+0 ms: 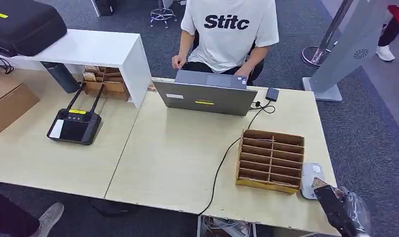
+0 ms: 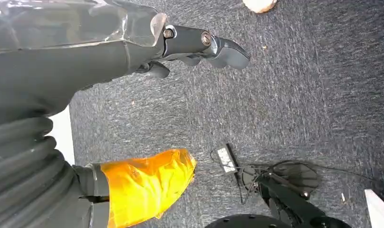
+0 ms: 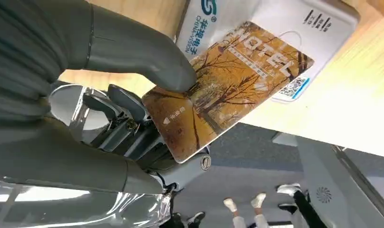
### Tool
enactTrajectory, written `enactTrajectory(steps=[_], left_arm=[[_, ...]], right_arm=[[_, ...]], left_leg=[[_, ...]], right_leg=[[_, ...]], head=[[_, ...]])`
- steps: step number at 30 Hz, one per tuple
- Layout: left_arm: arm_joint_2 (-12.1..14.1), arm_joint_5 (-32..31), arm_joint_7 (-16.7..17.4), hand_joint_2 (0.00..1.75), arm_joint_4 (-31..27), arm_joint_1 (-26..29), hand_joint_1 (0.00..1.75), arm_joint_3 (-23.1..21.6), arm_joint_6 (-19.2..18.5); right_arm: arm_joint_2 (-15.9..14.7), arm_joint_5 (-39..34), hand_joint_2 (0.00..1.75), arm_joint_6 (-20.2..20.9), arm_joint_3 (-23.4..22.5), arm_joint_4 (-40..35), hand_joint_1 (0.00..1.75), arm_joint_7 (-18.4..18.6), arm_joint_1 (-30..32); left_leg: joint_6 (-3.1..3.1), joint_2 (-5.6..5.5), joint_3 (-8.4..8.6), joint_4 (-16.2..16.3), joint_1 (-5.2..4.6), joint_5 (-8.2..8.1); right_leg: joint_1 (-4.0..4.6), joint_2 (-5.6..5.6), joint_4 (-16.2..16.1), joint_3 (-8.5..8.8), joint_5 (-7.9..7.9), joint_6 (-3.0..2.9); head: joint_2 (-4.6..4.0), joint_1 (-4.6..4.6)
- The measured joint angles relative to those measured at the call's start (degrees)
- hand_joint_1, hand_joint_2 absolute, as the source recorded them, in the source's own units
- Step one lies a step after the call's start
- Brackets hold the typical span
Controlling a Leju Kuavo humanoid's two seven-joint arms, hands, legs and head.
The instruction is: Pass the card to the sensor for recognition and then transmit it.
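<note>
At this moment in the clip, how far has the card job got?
Done: the right hand grips the autumn-tree hotel card. In hand: the card is over the white card reader beside the cardboard slotted tray; contact cannot be told. Left: recognition, then handing it on. The left hand holds nothing.

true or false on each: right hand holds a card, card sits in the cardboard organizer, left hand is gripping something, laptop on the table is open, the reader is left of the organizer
1. The right hand holds a card. True.
2. The card sits in the cardboard organizer. False: it is held over the white card reader, outside the organizer.
3. The left hand is gripping something. False: it holds nothing and hangs above the carpet.
4. The laptop on the table is open. True, facing the seated person.
5. The reader is left of the organizer. False: in the head view it lies at the organizer's right.
</note>
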Motion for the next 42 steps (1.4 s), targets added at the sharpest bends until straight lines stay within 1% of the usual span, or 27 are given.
enactTrajectory(steps=[2, 6, 9, 14, 17, 20, 23, 29, 31, 33, 34, 35, 37, 38, 39, 42], left_arm=[[0.00, 0.02, 0.00, 1.75, 0.00, 0.03, 0.00, 0.00, 0.09], [0.00, 0.09, -0.13, 1.75, 0.00, 0.04, 0.00, 0.00, 0.17], [0.00, 0.09, -0.61, 1.75, 0.00, 0.01, 0.00, 0.00, 0.28], [0.00, -0.44, -1.61, 1.75, 0.00, -0.12, 0.00, 0.00, 0.28], [0.00, -1.55, -2.97, 1.75, 0.24, -0.67, 0.00, 0.20, 0.02], [-0.02, -4.08, -4.98, 1.75, 0.89, -1.80, 0.00, 1.22, -0.87], [-0.02, -5.38, -5.84, 1.75, 1.97, -3.13, 0.00, 2.45, -1.29], [-0.04, -6.03, -6.32, 1.75, 3.28, -3.86, 0.00, 3.76, -1.66], [-0.04, -7.33, -7.08, 1.75, 3.63, -4.09, 0.00, 4.04, -2.16], [0.00, -10.21, -8.99, 1.75, 4.59, -5.37, 0.00, 5.03, -3.06], [0.13, -12.07, -10.46, 1.75, 5.69, -6.52, 0.00, 5.92, -3.15], [0.43, -13.69, -12.05, 1.75, 7.09, -7.94, 0.00, 6.94, -3.11], [1.22, -15.58, -14.77, 1.75, 10.17, -10.60, 0.00, 8.56, -2.21], [1.66, -16.20, -15.87, 1.75, 11.83, -11.76, 0.00, 9.27, -1.48], [2.23, -16.78, -16.85, 1.75, 13.83, -12.89, 0.00, 10.08, -0.79], [3.12, -17.42, -17.72, 1.75, 17.96, -15.09, 0.00, 11.65, 0.07]], right_arm=[[0.15, -0.39, 1.75, -1.16, 0.02, -2.05, 1.75, -1.05, -0.02], [0.15, -1.03, 1.75, -1.68, 0.04, -6.00, 1.75, -1.89, -0.32], [0.15, -2.12, 1.75, -3.72, 0.04, -9.62, 1.75, -3.69, -0.99], [-0.22, -3.80, 1.75, -5.24, 0.11, -16.58, 1.75, -5.90, -4.90], [-0.77, -3.82, 1.75, -6.14, 0.48, -19.72, 1.75, -6.80, -8.68], [-1.51, -4.28, 1.75, -5.99, 1.83, -21.13, 1.75, -6.97, -13.48], [-2.12, -4.06, 1.75, -5.44, 3.50, -21.29, 1.75, -6.71, -17.92], [-2.82, -4.06, 1.75, -5.55, 5.05, -21.53, 1.75, -6.42, -20.23], [-3.04, -3.57, 1.75, -4.55, 5.87, -21.46, 1.75, -6.69, -21.25], [-3.28, -1.87, 1.75, -1.30, 8.07, -20.30, 1.75, -5.26, -25.43], [-3.30, -0.97, 1.75, 0.90, 9.93, -18.53, 1.75, -3.99, -29.07], [-3.30, -0.03, 1.75, 2.87, 12.20, -16.15, 1.75, -2.65, -33.22], [-3.19, 1.85, 1.75, 5.22, 16.64, -10.88, 1.75, -0.05, -41.15], [-3.06, 2.80, 1.75, 5.80, 18.70, -8.03, 1.75, 1.17, -44.93], [-2.82, 3.54, 1.75, 6.12, 20.93, -4.65, 1.75, 2.07, -48.77], [-2.27, 4.20, 1.75, 6.17, 25.65, 2.24, 1.75, 2.80, -56.32]], left_leg=[[0.00, 0.01, 0.00, 0.00, 0.00, 0.00], [0.00, -0.01, 0.00, 0.00, 0.00, 0.00], [0.00, 0.03, -0.02, 0.00, 0.00, 0.00], [0.00, 0.08, 0.00, 0.00, 0.00, 0.01], [-0.03, 0.09, 0.01, 0.00, 0.00, 0.04], [-0.03, 0.09, 0.02, 0.00, 0.00, 0.08], [-0.06, 0.04, 0.05, 0.01, 0.01, 0.15], [-0.04, 0.00, -0.02, 0.00, 0.01, 0.16], [-0.04, 0.01, -0.16, -0.01, 0.00, 0.16], [-0.05, 0.17, -0.22, -0.01, 0.00, 0.17], [-0.10, 0.27, -0.60, -0.02, 0.00, 0.21], [-0.10, 0.30, -0.62, -0.03, 0.00, 0.21], [-0.19, 0.28, -0.63, -0.03, 0.01, 0.40], [-0.11, 0.22, -0.66, -0.03, 0.01, 0.52], [-0.25, 0.14, -0.65, -0.02, 0.01, 0.63], [-0.27, -0.05, -0.67, -0.02, 0.06, 0.71]], right_leg=[[0.00, 0.02, 0.01, -0.01, 0.01, -0.01], [0.00, -0.01, 0.00, 0.00, 0.00, 0.00], [0.00, 0.04, 0.02, -0.01, 0.01, -0.01], [0.00, 0.06, 0.02, 0.00, 0.03, -0.01], [0.00, 0.06, 0.03, 0.00, 0.07, -0.04], [0.00, 0.07, 0.04, 0.00, 0.11, -0.07], [0.01, 0.03, 0.03, 0.01, 0.12, -0.09], [0.01, 0.01, 0.04, 0.00, 0.12, -0.09], [-0.01, 0.02, 0.07, -0.04, 0.12, -0.09], [-0.03, 0.14, 0.10, -0.22, 0.24, -0.22], [-0.03, 0.23, 0.11, -0.24, 0.30, -0.20], [-0.02, 0.32, 0.12, -0.25, 0.32, -0.19], [0.00, 0.31, 0.12, -0.27, 0.40, -0.14], [0.00, 0.27, 0.13, -0.28, 0.43, -0.15], [0.00, 0.21, 0.14, -0.30, 0.48, -0.18], [0.07, 0.01, 0.15, -0.32, 0.57, -0.24]], head=[[0.00, 0.00], [0.00, 0.00], [0.00, 0.00], [0.00, 0.00], [0.00, 0.00], [0.00, 0.00], [0.00, 0.00], [0.00, 0.02], [0.00, 0.04], [0.00, 0.00], [0.00, 0.00], [0.00, -0.02], [0.00, -0.02], [0.00, 0.02], [0.00, -0.04], [0.00, 0.02]])
